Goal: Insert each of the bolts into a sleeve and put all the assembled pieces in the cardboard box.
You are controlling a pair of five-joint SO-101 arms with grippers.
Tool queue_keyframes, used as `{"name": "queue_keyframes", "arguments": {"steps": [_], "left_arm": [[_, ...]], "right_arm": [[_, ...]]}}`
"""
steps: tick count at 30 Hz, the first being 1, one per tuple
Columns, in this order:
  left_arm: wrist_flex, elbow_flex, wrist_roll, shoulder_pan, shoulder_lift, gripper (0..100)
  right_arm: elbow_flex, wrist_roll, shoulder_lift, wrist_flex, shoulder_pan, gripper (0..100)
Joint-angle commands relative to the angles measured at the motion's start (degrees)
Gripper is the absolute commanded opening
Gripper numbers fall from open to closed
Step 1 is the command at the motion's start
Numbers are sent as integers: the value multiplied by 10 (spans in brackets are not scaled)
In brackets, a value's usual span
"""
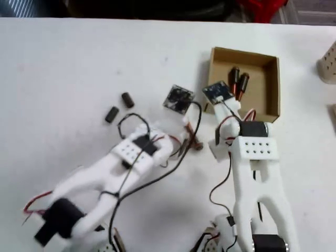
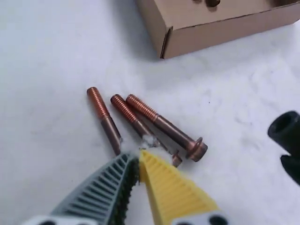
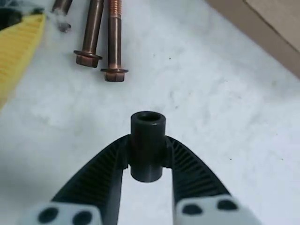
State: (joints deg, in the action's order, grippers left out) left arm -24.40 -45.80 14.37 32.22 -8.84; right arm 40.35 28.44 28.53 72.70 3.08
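Right tool (image 3: 147, 140) clamps a sleeve (image 3: 147, 126); left tool (image 2: 139, 157) is narrow over the bolts (image 2: 133, 119) beside the cardboard box (image 1: 243, 54).
The black sleeve is pinched between the right tool's two dark fingers, its open bore showing, close outside the box's near corner. The left tool's grey and yellow fingers are drawn almost together, their tips at the shank of the leftmost bolt; I cannot tell whether they grip it. Three copper bolts lie nearly parallel on the white worktop (image 1: 79, 63), near that same corner of the box. Inside the box, two assembled pieces (image 1: 242, 85) lie side by side. Two loose sleeves (image 1: 127, 100) lie on the bolts' side of the box, well apart from it.
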Motion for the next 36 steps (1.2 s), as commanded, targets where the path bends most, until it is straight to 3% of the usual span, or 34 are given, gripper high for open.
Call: {"name": "queue_keyframes", "arguments": {"steps": [1, 9, 15, 25, 31, 36], "left_arm": [[18, 64, 11, 15, 46, 21], [9, 124, 12, 15, 152, 20], [-69, 129, 48, 9, 155, 21], [-140, 137, 72, -83, 163, 22], [-219, 216, 69, -144, 213, 22], [-255, 241, 68, -155, 218, 22]], "right_arm": [[-4, -10, 24, -1, -7, 17], [-4, -10, 24, 0, -8, 17], [-4, -10, 24, 0, -8, 17], [-3, -10, 28, 7, -7, 17], [-3, -10, 26, 7, -7, 17], [-3, -10, 28, 7, -7, 17]]}}
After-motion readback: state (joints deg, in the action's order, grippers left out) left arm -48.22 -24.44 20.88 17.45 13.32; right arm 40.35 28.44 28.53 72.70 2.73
